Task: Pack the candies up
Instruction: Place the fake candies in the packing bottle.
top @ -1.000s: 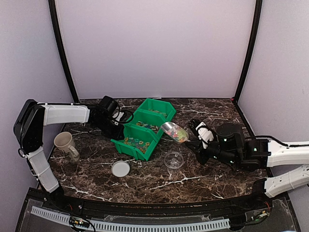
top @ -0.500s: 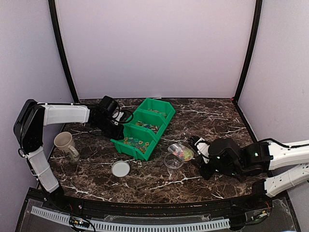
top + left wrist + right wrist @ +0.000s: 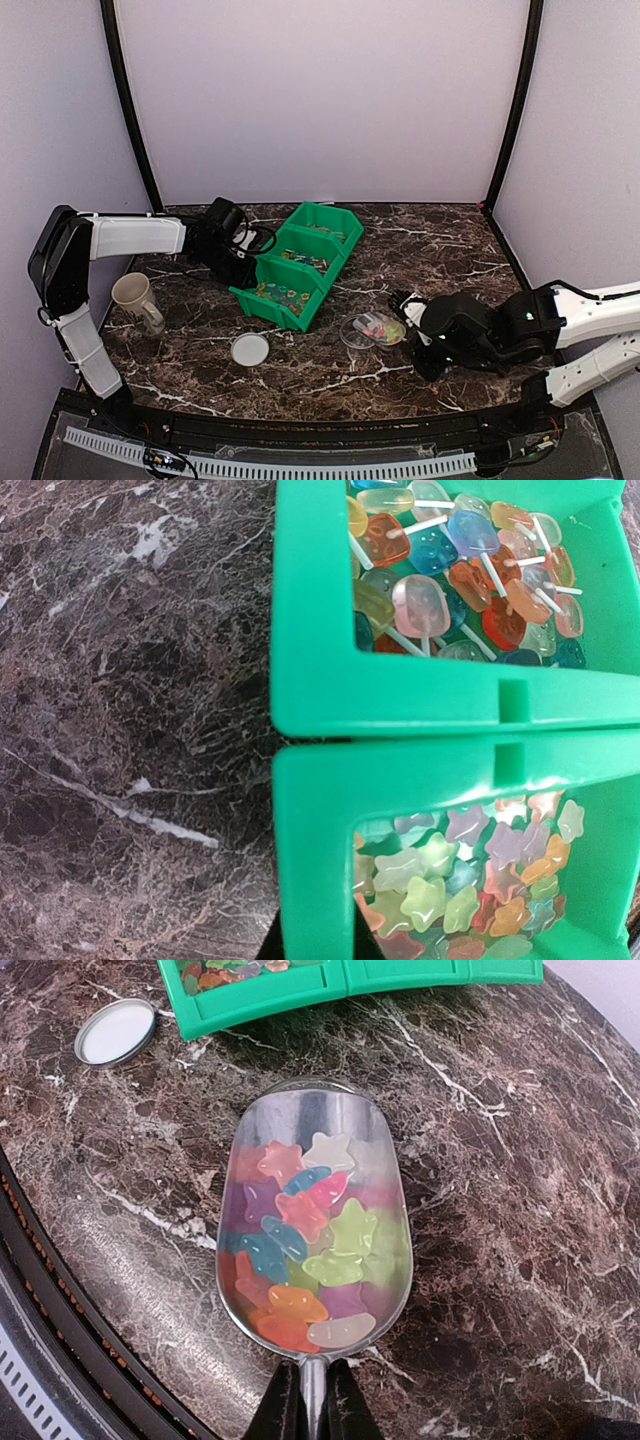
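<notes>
Scoop [image 3: 384, 325] is lowered and pulled toward the near edge, with the right arm dropped along with it. It is now held low at the clear cup [image 3: 352, 337]. Whether it is over the cup or just beside it cannot be told from the top view, and the cup is not made out in the right wrist view. Left arm is unchanged.

Candies [image 3: 300, 1250]: one load of star shapes is carried in the scoop, heaped toward the handle end. The rest are left in the bin, with stars [image 3: 470, 875] in one compartment and lollipops [image 3: 450, 570] in the next.

Handling, as judged:
- Small, light, soft-looking pieces, loose in a smooth scoop.
- A slide all at once is expected once the scoop is tipped, and some clumping is possible.
- Single pieces are not worth pinching. Hold is best kept on the scoop handle, and a slow tilt is called for to avoid spill onto the table [image 3: 520, 1160].

Right gripper [image 3: 305, 1412]: fingers are pressed nearly together on the thin scoop handle, and nothing else is touched.

Left gripper [image 3: 238, 262]: it is parked at the bin's left wall. Its fingertips are shown at the bottom edge of its own view, and it is taken as closed. Whether the wall is pinched cannot be told.

Lid [image 3: 250, 349] is lying apart from the cup.
</notes>
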Robot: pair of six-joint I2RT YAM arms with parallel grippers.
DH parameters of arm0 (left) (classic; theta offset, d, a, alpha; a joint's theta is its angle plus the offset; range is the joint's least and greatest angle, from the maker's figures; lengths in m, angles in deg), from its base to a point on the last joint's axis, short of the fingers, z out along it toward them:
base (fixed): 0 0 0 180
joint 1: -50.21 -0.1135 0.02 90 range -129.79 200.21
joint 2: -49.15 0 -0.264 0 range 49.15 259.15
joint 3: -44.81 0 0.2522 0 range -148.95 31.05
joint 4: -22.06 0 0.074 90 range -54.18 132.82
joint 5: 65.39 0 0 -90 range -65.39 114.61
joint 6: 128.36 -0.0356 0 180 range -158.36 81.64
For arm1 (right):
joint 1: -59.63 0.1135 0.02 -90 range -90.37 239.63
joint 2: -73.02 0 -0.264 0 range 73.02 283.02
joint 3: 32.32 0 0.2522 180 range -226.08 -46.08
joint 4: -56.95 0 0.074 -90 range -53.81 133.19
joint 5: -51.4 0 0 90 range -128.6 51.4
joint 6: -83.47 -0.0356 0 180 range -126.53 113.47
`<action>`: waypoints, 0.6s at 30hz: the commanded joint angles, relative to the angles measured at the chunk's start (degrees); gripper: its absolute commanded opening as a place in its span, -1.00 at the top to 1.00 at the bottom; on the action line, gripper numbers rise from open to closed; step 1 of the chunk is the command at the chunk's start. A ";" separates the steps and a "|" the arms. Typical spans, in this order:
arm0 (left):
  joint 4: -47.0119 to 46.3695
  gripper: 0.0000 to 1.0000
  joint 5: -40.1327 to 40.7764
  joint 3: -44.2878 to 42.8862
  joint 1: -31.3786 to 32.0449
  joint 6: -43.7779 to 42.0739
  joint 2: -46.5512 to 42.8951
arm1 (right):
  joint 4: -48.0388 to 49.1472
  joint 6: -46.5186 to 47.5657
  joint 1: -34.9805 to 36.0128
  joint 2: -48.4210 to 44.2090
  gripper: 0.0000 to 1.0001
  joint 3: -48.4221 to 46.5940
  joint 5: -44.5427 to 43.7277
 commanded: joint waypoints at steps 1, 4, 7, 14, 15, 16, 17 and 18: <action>-7.37 1.00 -2.61 -3.59 -0.25 -0.20 -5.78 | -3.77 -3.01 0.75 1.41 1.00 -4.18 -0.31; -7.44 1.00 -2.73 -3.60 -0.27 -0.09 -5.79 | -6.80 -4.16 0.78 2.71 1.00 -6.27 -0.74; -7.48 1.00 -2.91 -3.55 -0.24 -0.06 -5.78 | -8.45 -4.91 0.75 3.96 1.00 -7.62 -0.24; -7.53 1.00 -2.98 -3.58 -0.26 -0.09 -5.68 | -10.67 -4.28 0.75 6.75 1.00 -9.88 1.50; -7.46 1.00 -2.96 -3.60 -0.23 -0.08 -5.73 | -10.82 -4.32 0.76 7.05 1.00 -10.07 1.74; -7.39 1.00 -2.89 -3.56 -0.23 -0.14 -5.82 | -10.99 -4.42 0.75 7.32 1.00 -10.16 1.77; -7.48 1.00 -2.80 -3.60 -0.30 -0.16 -5.82 | -11.09 -4.59 0.75 7.63 1.00 -10.31 1.79; -7.45 1.00 -2.78 -3.60 -0.24 -0.15 -5.83 | -11.23 -4.69 0.75 7.98 1.00 -10.61 1.77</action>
